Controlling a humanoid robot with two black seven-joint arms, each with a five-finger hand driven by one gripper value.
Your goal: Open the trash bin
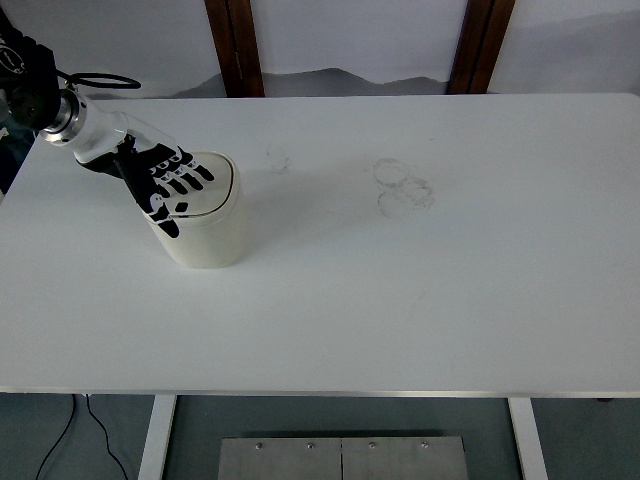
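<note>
Table (pixel 420 300) spreading white and mostly bare, carrying faint ring-shaped smudges (pixel 403 186) right of centre, well apart from the bin. Dark wooden posts (pixel 233 45) rising beyond the far edge. Black cable (pixel 95 80) looping behind the left wrist at the upper left corner. Nothing lying between hand and bin. Trash bin (pixel 208 225) standing upright on the left part of the table, cream-coloured, lid down. Left hand (pixel 165 183) reaching in from the left edge, lying over the lid's left side. Fingers (pixel 190 177) stretching out flat across the lid top, spread and gripping nothing, thumb pointing down along the near-left wall.
</note>
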